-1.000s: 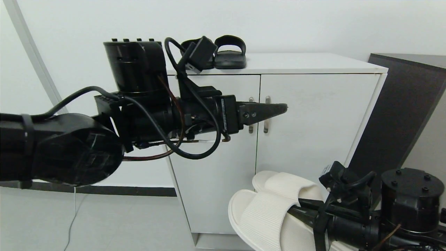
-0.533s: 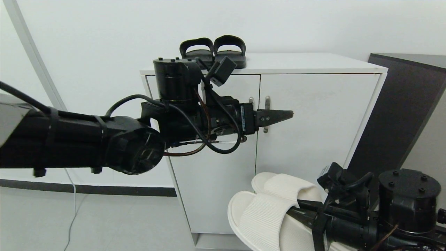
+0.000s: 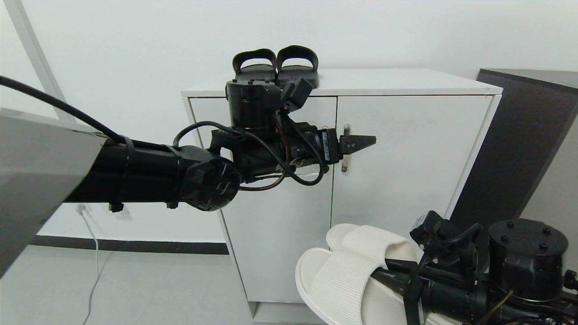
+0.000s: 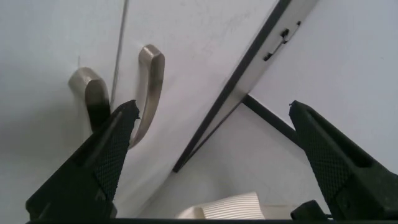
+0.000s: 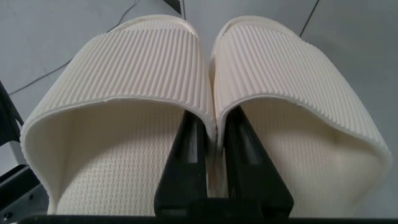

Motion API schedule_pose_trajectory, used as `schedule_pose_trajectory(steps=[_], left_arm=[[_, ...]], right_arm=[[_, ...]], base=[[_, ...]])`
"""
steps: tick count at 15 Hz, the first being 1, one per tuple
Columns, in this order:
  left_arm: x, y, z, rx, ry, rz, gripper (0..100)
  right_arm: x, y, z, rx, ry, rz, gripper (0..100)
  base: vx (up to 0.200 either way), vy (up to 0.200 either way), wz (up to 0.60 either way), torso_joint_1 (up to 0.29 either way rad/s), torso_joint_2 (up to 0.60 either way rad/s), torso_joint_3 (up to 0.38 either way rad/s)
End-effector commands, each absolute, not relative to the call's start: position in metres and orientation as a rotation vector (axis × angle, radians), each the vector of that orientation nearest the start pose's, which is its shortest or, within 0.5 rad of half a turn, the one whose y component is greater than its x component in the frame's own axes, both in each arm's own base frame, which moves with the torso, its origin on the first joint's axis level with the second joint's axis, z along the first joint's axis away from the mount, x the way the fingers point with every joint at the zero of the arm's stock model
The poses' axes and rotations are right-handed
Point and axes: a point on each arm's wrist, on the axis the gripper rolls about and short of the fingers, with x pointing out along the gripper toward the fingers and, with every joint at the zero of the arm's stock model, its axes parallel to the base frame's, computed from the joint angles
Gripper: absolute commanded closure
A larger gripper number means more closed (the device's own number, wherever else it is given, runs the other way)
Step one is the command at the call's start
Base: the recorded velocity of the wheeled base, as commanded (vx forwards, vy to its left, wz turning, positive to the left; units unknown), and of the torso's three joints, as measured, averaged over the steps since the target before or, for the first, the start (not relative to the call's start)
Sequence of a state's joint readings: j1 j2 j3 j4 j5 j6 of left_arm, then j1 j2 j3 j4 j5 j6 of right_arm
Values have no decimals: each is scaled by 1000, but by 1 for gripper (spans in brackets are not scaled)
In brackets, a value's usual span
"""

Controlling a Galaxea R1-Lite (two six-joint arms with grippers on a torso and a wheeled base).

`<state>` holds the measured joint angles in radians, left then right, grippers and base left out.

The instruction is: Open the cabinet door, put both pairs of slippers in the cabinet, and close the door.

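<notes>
The white cabinet has both doors shut, with two metal handles at the middle seam. My left gripper is level with the handles, close to the doors. In the left wrist view it stands open, one fingertip right by the handles and nothing held. A black pair of slippers rests on the cabinet top. Low at the front right, my right gripper is shut on the white pair of slippers, pinching their two inner edges together.
A dark grey panel stands against the cabinet's right side. A white cable hangs down to the floor at the left, by a black baseboard. The grey floor lies open in front of the cabinet.
My left arm has stretched forward towards the cabinet, bringing its gripper up to the handles and slightly lower. The right arm with the white slippers has stayed put.
</notes>
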<state>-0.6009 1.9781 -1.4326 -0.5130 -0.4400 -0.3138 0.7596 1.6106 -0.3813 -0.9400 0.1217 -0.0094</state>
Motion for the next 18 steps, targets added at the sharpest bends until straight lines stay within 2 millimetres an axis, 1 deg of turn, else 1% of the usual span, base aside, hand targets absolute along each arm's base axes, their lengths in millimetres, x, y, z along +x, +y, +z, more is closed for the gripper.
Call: schedule_pose_trajectory(steps=[1,4,7,11,12,14,18], left_arm=[[341,-241,242,-283,198,-1016,0],[350,-245,236,-281,210,-1013,0],[360,-252,237,-283,218,-1019,0],[362,-255,237,-283,232,-1029,0],[361,-254,237,-283,235,-1029,100],[359,-253,236,-283,242,-1026,100],[343,-245,240,-281,258,-1031,100]], right_arm=[[172,167,130,-104,283,877,100],[172,167,130,-107,282,877,100],[172,167,130,-108,281,878,100],[171,167,131,-107,280,878,100],[171,167,130,-108,283,879,100],[170,166,129,-110,289,883,100],[163,168,127,-117,294,912,100]], base=[[0,0,0,0,0,0],[0,0,0,0,0,0],[0,0,0,0,0,0],[0,0,0,0,0,0],[0,0,0,0,0,0],[0,0,0,0,0,0],[0,0,0,0,0,0]])
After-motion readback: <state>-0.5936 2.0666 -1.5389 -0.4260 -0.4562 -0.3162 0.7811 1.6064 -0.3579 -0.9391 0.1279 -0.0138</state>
